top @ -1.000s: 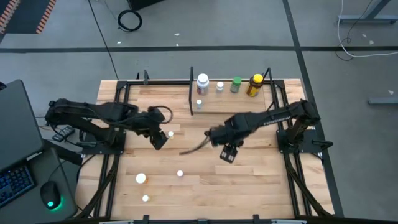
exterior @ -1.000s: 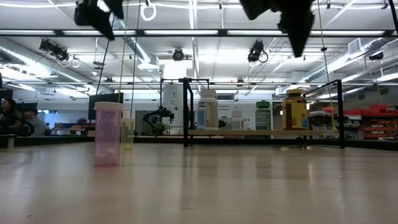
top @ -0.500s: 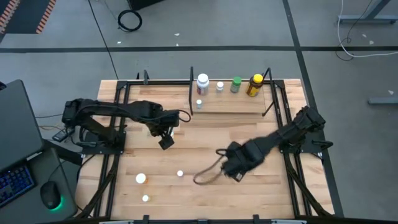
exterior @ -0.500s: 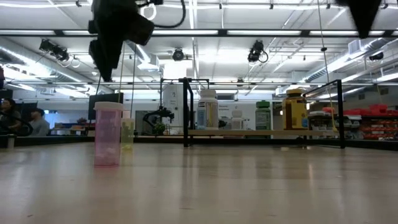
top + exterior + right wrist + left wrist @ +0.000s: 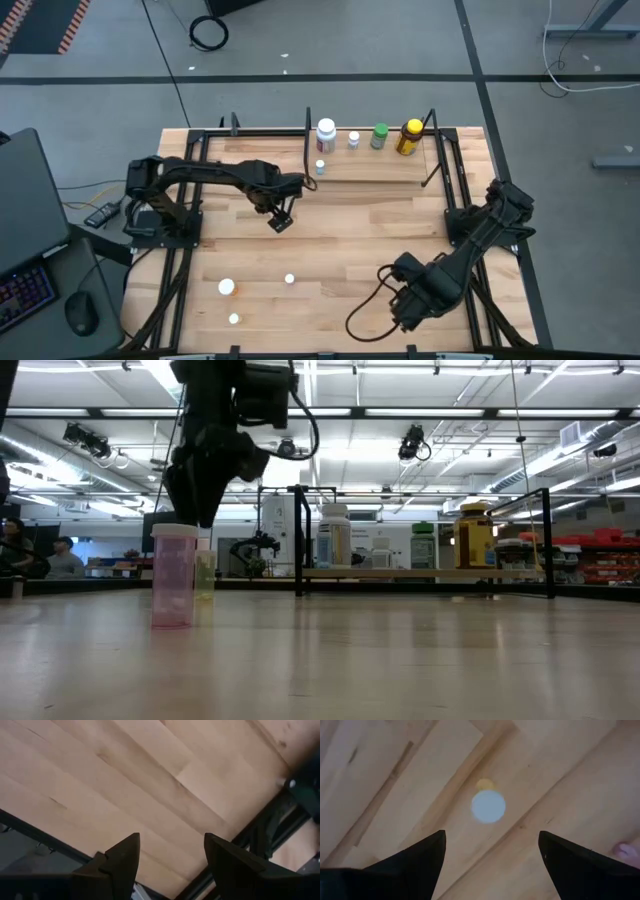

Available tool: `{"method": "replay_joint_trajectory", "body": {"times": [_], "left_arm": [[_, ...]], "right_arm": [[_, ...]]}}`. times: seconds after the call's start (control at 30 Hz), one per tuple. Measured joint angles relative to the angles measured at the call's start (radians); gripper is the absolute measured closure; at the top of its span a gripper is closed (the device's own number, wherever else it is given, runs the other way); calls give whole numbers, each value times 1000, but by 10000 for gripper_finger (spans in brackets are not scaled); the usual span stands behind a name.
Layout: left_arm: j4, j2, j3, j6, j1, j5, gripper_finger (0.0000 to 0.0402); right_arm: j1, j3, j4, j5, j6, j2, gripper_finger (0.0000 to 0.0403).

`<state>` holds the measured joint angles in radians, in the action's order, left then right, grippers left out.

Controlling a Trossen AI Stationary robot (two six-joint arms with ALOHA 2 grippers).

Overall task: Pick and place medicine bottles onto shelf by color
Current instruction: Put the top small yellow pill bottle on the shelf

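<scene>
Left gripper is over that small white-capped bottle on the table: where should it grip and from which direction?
Take the small white-capped bottle by its round sides just under the cap, coming straight down from above. It appears to stand upright on the tabletop, showing its circular top between the open fingers of the left gripper, with nothing close beside it. The round body probably allows any finger angle.

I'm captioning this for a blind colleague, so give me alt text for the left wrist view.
The left hand, fingers open, hangs over the wooden table, looking down on a small bottle with a white cap standing between its two dark fingertips.
</scene>
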<state>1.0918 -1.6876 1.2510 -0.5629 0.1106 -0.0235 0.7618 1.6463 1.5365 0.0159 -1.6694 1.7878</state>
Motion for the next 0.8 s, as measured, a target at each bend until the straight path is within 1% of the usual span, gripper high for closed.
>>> {"method": "replay_joint_trajectory", "body": {"times": [0.13, 0.27, 0.4, 0.57, 0.8], "left_arm": [[-23, -38, 0, 0, -1, -9, 76], [-35, -64, 0, 6, -1, -18, 81], [-36, -82, 0, 12, -2, -19, 92], [-81, -82, 0, 12, 0, -19, 109], [-87, -82, 0, 17, 2, -12, 132]], "right_arm": [[18, 0, 3, 11, -38, 0, 174], [22, 0, 5, 11, -41, 0, 174], [23, 0, 6, 11, -41, 0, 174], [23, 0, 8, 11, -40, 0, 174], [23, 0, 11, 11, -39, 0, 174]]}}
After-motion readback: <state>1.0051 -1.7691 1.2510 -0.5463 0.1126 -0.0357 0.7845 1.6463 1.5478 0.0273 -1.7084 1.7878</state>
